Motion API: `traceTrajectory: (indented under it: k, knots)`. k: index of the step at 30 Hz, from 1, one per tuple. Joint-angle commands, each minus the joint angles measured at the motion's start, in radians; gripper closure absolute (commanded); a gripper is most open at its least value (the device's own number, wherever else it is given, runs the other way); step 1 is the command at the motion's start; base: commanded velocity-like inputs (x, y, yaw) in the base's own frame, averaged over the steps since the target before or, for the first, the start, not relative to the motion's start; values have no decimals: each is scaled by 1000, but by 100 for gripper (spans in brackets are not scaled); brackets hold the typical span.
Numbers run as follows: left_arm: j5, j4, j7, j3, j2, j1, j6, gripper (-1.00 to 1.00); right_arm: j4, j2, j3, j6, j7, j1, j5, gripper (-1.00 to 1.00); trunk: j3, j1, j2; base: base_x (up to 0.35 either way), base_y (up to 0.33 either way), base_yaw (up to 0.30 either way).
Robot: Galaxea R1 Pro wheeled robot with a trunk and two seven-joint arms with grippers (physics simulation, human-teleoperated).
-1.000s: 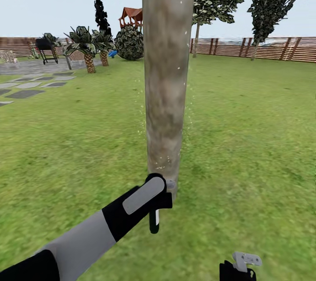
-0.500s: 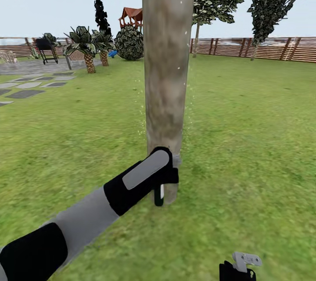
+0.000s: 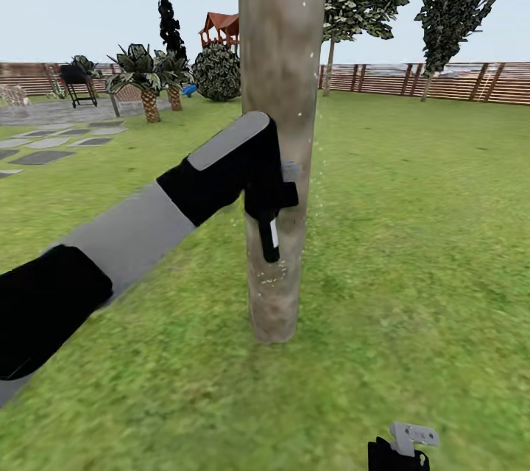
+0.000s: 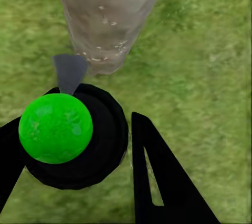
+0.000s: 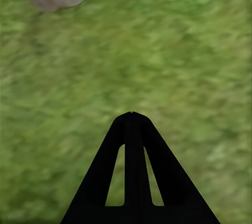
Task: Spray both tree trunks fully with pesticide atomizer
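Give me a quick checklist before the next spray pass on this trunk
1. Pesticide atomizer in the left gripper: ok, the jaws are shut around the bottle.
2. Nozzle aimed at the tree trunk: ok, the left wrist view shows the grey nozzle tip pointing at the bark.
3. Pesticide on the trunk: white specks show on the bark; full coverage cannot tell.
4. Right gripper out of the way: ok, shut, low over the grass.
5. Far side of the trunk covered: cannot tell, hidden.
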Motion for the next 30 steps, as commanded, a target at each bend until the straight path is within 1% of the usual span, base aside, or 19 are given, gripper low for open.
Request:
traceTrajectory:
  k: [1,2,3,4,7,8,9,10,12,14,18,20,24,30]
  knots:
    - [34,12,9,-1,0,-39,13,100,-2,-1,2,1,-9,0,-9,100,-1,0,0,0,0,0]
    - [60,28,9,-1,0,-76,12,100,-2,-1,2,1,-9,0,-9,100,-1,0,0,0,0,0]
    - [77,45,8,0,-1,-111,12,100,-2,-1,3,1,-9,0,-9,100,-1,0,0,0,0,0]
    - [92,70,7,0,-3,-160,12,100,-2,-1,3,1,-9,0,-9,100,-1,0,0,0,0,0]
    - [95,116,5,0,-6,-251,13,100,-2,-1,3,2,-9,0,-9,100,-1,0,0,0,0,0]
    - [95,120,5,0,-6,-264,13,100,-2,-1,3,2,-9,0,-9,100,-1,0,0,0,0,0]
    - [95,135,5,1,-7,-313,13,100,-2,-1,3,2,-9,0,-9,100,-1,0,0,0,0,0]
    - [95,148,5,3,-7,-338,13,100,-2,-1,3,2,-9,0,-9,100,-1,0,0,0,0,0]
    - [95,175,5,21,-8,-387,12,100,-2,-1,3,3,-10,0,-9,100,-1,0,0,0,0,0]
    - [95,215,6,45,-8,-458,12,100,-2,-1,3,3,-10,0,-9,100,-1,0,0,0,0,0]
    - [95,253,6,74,-10,-538,12,100,-2,-1,3,3,-11,0,-9,100,-1,0,0,0,0,0]
    - [95,288,5,95,-10,-585,12,100,-2,-1,3,3,-11,0,-9,100,-1,0,0,0,0,0]
    - [95,302,4,109,-10,-605,11,100,-2,-1,3,3,-11,0,-9,100,-1,0,0,0,0,0]
    - [95,299,-1,112,-10,-601,11,100,-2,-1,3,3,-11,0,-9,100,-1,0,0,0,0,0]
